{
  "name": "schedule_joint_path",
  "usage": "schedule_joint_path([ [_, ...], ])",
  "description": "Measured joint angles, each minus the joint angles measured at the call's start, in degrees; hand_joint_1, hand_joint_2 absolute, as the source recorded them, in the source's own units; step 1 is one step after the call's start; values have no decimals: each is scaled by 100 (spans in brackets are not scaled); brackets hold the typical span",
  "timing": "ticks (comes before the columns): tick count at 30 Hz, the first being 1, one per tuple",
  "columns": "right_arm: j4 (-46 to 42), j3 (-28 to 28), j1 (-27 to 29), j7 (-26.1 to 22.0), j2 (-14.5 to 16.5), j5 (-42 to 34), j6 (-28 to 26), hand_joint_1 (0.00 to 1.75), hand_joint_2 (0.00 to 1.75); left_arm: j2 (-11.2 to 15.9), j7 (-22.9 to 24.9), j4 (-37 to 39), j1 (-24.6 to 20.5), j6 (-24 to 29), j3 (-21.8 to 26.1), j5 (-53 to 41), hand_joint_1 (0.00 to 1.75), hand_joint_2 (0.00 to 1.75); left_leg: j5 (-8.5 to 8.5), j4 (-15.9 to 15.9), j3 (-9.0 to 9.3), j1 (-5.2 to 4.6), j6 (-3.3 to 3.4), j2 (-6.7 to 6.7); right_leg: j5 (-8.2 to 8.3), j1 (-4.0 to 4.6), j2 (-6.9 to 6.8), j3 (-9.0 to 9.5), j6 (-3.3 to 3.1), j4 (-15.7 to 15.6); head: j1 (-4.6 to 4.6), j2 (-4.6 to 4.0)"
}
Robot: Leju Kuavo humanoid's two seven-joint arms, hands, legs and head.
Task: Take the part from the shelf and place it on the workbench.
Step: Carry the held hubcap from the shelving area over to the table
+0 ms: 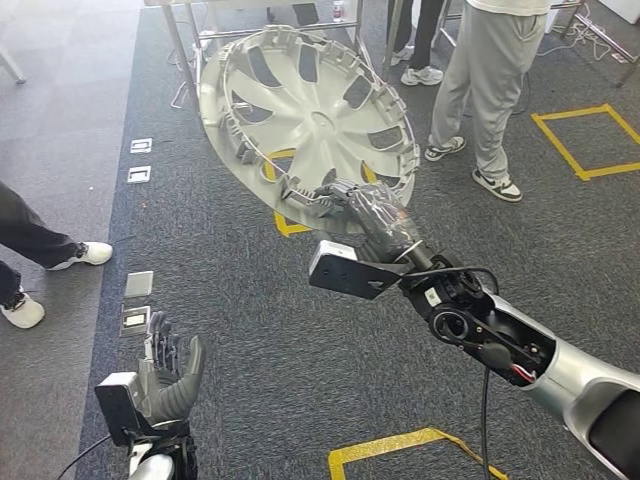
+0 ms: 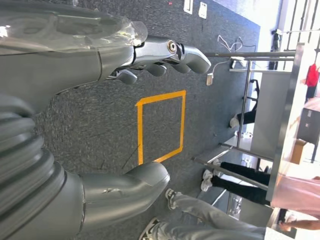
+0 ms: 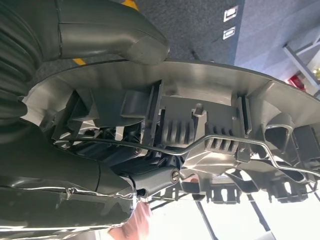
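The wheel cover (image 1: pixel 309 110) is tilted, and the right hand (image 1: pixel 362 215) grips its near rim. The left hand (image 1: pixel 170 375) hangs low with its fingers apart, holding nothing.

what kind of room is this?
Likely a robot test lab or workshop: grey carpet with yellow tape squares, metal-framed benches, and people standing by while the right hand holds a hubcap.

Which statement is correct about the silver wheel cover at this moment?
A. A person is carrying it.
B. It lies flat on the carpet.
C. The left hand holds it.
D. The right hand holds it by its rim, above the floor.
D: in the head view the right hand grips the rim of the wheel cover, which hangs tilted above the carpet, while the left hand is low and holds nothing.
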Motion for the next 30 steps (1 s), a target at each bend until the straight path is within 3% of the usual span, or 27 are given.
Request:
schedule_joint_path([
  [6, 25, 1, -6, -37, 16, -36, -3, 175, 175, 8, 2, -1, 2, 10, 0, -4, 0, 175, -37, 12, -7, -39, 62, 0, 7, -35, -5, 21, 46, -7, -35, 0],
  [9, 40, -3, -2, -55, 31, -39, -10, 175, 175, 11, 3, -10, 9, 17, 0, -11, 0, 175, -23, -126, 115, -14, 122, 1, -4, -39, 5, 58, 106, 41, -36, 0],
  [11, 51, -6, -4, -60, 34, -40, -14, 175, 175, 8, 4, -20, 5, 20, 0, -15, 0, 175, -1, -210, 226, 21, 148, 1, -240, -51, 36, -90, 126, 392, 0, 1],
  [14, 60, -7, -1, -70, 39, -39, -16, 175, 175, -5, 5, -22, 15, 20, 0, -15, 0, 175, -10, -217, 255, 41, 148, -8, -686, -70, 72, -646, 178, 1469, 56, 1],
  [16, 70, -7, 12, -66, 39, -40, -16, 175, 175, -8, 7, -22, 28, 20, 0, -15, 0, 175, -35, -193, 264, 74, 115, -30, -615, -94, 73, -773, 223, 1595, 68, 0],
  [18, 78, -7, 20, -61, 39, -42, -15, 175, 175, -9, 7, -22, 32, 20, 0, -15, 0, 175, -53, -172, 270, 98, 88, -45, -462, -114, 73, -722, 248, 1420, 75, 0],
  [22, 84, -7, 21, -59, 39, -42, -16, 175, 175, -9, 7, -22, 31, 20, 0, -15, 0, 175, -73, -160, 272, 113, 68, -54, -352, -126, 72, -652, 260, 1251, 78, 0],
  [23, 89, -9, 26, -60, 40, -38, -25, 175, 175, -10, 13, -22, 29, 14, 0, -16, 0, 175, -121, -109, 266, 129, 11, -68, -305, -137, 84, -543, 248, 942, 105, 0],
  [26, 107, -37, 73, -55, 49, -28, -65, 175, 175, -10, 42, -32, 24, -11, 0, -21, 0, 175, -295, 64, 310, 165, -232, -94, -142, -155, 129, -108, 50, 177, 84, 1],
  [27, 109, -49, 86, -51, 50, -28, -70, 175, 175, -10, 45, -36, 16, -17, 0, -21, 0, 175, -328, 177, 281, 166, -266, -69, -120, -151, 133, -24, -19, 188, 26, 1],
  [28, 110, -61, 90, -50, 52, -27, -72, 175, 175, -10, 45, -38, 6, -24, 0, -22, 0, 175, -373, 406, 156, 167, -277, -39, -141, -145, 138, 38, -52, 180, -13, 1],
  [30, 112, -81, 95, -53, 50, -23, -84, 175, 175, -9, 46, -39, -1, -40, 0, -21, 0, 175, -546, 1138, -342, 149, -270, 4, -215, -118, 147, 136, -100, 160, -71, 0],
])
